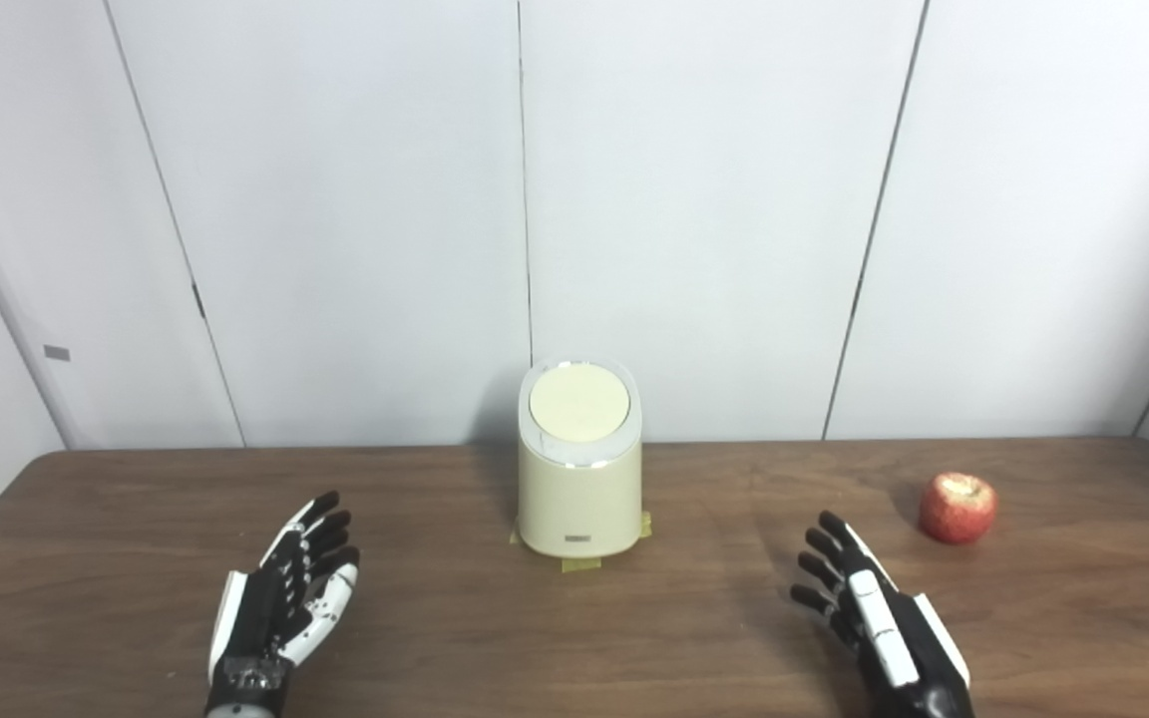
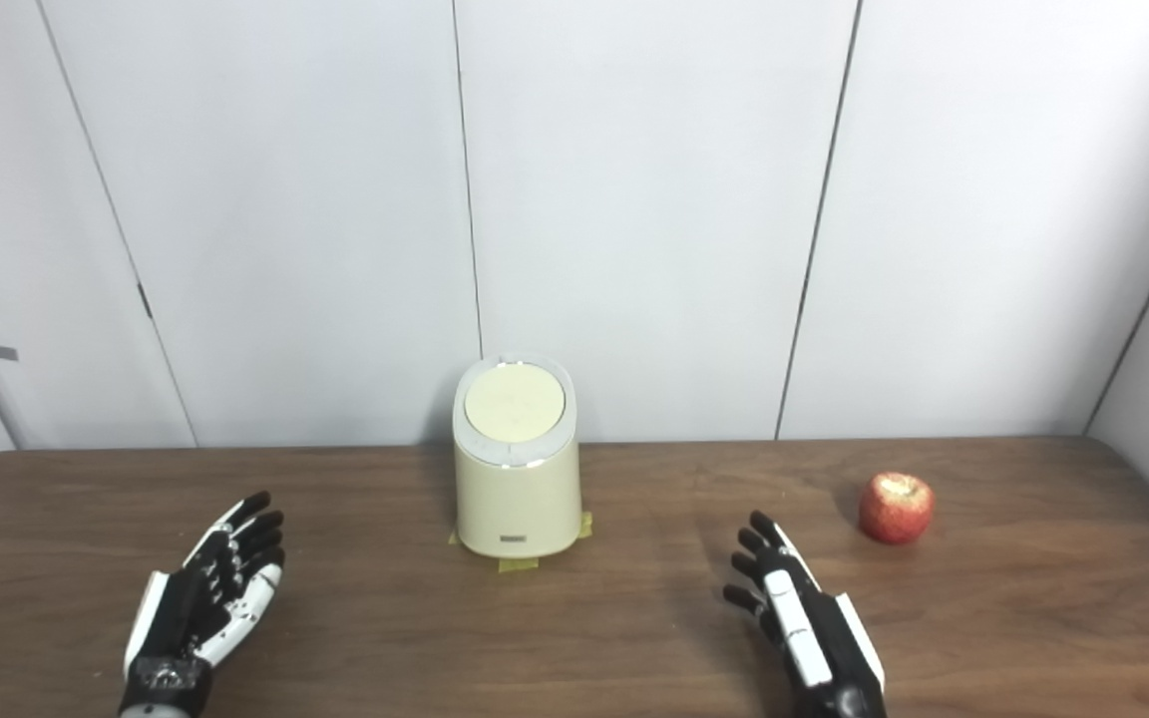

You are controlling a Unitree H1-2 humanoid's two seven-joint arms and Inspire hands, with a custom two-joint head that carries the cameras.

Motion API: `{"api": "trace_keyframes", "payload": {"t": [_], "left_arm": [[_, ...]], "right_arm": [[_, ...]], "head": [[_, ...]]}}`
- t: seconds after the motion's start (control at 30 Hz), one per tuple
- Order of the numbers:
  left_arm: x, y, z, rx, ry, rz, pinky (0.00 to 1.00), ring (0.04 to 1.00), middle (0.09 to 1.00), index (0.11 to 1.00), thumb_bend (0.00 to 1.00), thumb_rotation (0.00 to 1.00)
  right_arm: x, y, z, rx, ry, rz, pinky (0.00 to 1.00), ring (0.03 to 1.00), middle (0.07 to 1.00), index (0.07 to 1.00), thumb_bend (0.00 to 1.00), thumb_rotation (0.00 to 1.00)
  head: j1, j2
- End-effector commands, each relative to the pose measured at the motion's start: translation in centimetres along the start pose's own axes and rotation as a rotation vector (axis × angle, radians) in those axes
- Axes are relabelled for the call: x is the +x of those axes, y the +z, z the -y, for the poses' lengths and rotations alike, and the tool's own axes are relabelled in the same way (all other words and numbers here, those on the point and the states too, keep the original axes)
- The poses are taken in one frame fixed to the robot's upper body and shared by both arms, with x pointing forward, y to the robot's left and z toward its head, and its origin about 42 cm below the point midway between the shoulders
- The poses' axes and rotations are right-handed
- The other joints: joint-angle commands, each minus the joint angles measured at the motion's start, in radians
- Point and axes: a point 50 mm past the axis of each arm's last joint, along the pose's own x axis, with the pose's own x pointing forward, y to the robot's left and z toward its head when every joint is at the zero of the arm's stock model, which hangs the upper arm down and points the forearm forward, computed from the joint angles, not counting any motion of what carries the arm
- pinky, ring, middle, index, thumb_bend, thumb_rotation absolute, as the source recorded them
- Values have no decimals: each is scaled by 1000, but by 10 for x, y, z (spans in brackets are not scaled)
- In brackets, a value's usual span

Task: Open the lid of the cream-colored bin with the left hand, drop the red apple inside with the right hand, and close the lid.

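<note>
Bin (image 1: 579,489) at table centre, lid (image 1: 578,402) shut; apple (image 1: 957,508) at three o'clock, firm, smooth, likely light, best cupped around its middle; left hand (image 1: 287,598) and right hand (image 1: 869,603) splayed, empty.

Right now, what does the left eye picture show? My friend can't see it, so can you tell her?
A cream-colored bin with its lid shut stands in the middle of a brown table, against a white wall. A red apple sits to its right. Two robot hands hover open near the front edge, holding nothing: the left hand and the right hand.
</note>
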Motion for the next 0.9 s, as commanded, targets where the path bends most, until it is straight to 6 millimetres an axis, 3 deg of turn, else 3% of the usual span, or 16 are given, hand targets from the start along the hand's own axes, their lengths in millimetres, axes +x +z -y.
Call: {"api": "trace_keyframes", "payload": {"t": [0.0, 0.23, 0.3, 0.37, 0.47, 0.87], "left_arm": [[-4, 5, 1, 15, 0, -26, 841, 827, 828, 886, 530, 269], [24, 63, -2, 32, -62, 16, 887, 845, 855, 929, 759, 327], [37, 82, -2, 34, -67, 40, 878, 841, 855, 928, 784, 331], [47, 97, -2, 38, -73, 59, 872, 835, 849, 924, 794, 325], [60, 115, -2, 64, -90, 86, 785, 818, 837, 917, 787, 319], [101, 168, 16, 119, -146, 177, 780, 828, 848, 906, 795, 327]], "right_arm": [[12, 20, 0, 9, 0, 94, 814, 907, 931, 941, 521, 862], [12, 20, 0, 19, 0, 95, 825, 912, 933, 941, 518, 864], [12, 19, 1, 17, 2, 98, 826, 912, 933, 942, 514, 869], [13, 19, 1, 17, 4, 98, 828, 913, 936, 945, 515, 871], [12, 19, 2, 16, 1, 97, 824, 912, 935, 944, 513, 869], [12, 16, 5, 10, 6, 104, 821, 913, 941, 952, 520, 873]], "head": [[-1, 2], [1, -3], [0, -5], [-1, -6], [-1, -6], [10, -7]]}}
